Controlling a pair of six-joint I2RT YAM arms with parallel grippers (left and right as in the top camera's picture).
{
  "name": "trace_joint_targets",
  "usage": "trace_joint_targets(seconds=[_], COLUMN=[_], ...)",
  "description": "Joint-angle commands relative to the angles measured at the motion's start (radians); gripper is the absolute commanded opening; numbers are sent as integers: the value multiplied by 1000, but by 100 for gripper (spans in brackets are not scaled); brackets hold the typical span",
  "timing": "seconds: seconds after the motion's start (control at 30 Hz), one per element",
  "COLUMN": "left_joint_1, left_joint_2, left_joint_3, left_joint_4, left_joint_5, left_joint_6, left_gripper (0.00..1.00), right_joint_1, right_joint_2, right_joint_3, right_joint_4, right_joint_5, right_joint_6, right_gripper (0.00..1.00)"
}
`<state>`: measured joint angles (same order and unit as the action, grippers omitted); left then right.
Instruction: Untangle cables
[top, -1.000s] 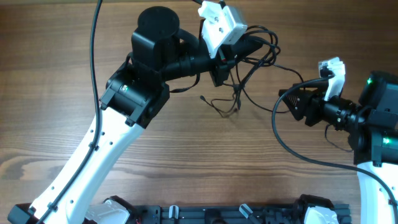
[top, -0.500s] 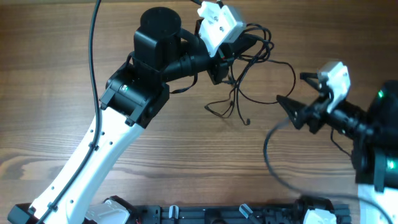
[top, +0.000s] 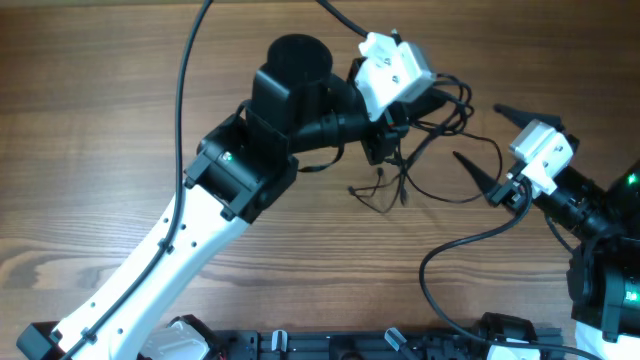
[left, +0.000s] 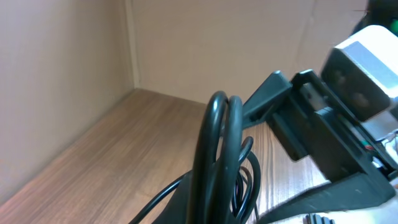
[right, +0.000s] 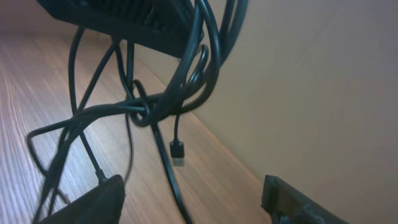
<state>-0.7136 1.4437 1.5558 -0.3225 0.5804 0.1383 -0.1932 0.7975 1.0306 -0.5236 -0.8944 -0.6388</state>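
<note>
**Overhead view.**
- Item: a bundle of thin black cables (top: 445, 100) with small plugs, lifted at the upper centre. Several loose strands hang from it to the table below and to its left.
- Left gripper (top: 420, 98), black with a white camera block on the wrist: jaws closed tight on the cables.
- Right gripper (top: 495, 140), same make: jaws spread apart and holding nothing. It points at the bundle from the right, near it but not touching.
- Thick black arm lead (top: 450, 250): curls beside the right arm and is no part of the job.
- Surface: a brown wood-grain table (top: 100, 100).

**Left wrist view.**
- The cables (left: 216, 143) stand up as a tight double loop in the middle of the frame, with more strands curving off below.
- The right gripper's body fills the right side; its fingertips cannot be made out here.
- Room: a plain beige wall (left: 186, 37) meets the table at a corner.

**Right wrist view.**
- The cables (right: 149, 109) hang from the left gripper at the top edge and are wound round one another in a knot.
- A small metal-tipped plug (right: 177, 152) dangles just under the knot.
- The right gripper (right: 186, 196) shows two dark fingers set wide apart at the bottom edge.
- A beige wall (right: 298, 93) stands behind.

**Progress, as judged.** The job is early. The bundle is lifted, but no strand has been separated and the knot is intact. The whole job of pulling strands free and laying them out is left.
</note>
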Motion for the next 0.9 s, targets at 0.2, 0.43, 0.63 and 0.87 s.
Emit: trace_joint_targets(seconds=[0.2, 0.43, 0.63, 0.87], left_joint_1=[-97, -75, -1, 94], left_joint_2=[10, 10, 10, 10], left_joint_3=[15, 15, 15, 15], left_joint_4=[23, 1, -91, -229], left_joint_5=[-115, -452, -697, -713], left_joint_6=[11, -162, -381, -416], left_gripper=[4, 4, 4, 4], right_joint_1=[0, 0, 0, -1], right_joint_2=[-3, -14, -65, -123], right_joint_3=[2, 2, 2, 2], right_joint_4=[-10, 0, 26, 38], right_joint_5=[-24, 220, 356, 564], right_joint_6=[50, 315, 447, 598], right_gripper=[4, 4, 4, 4])
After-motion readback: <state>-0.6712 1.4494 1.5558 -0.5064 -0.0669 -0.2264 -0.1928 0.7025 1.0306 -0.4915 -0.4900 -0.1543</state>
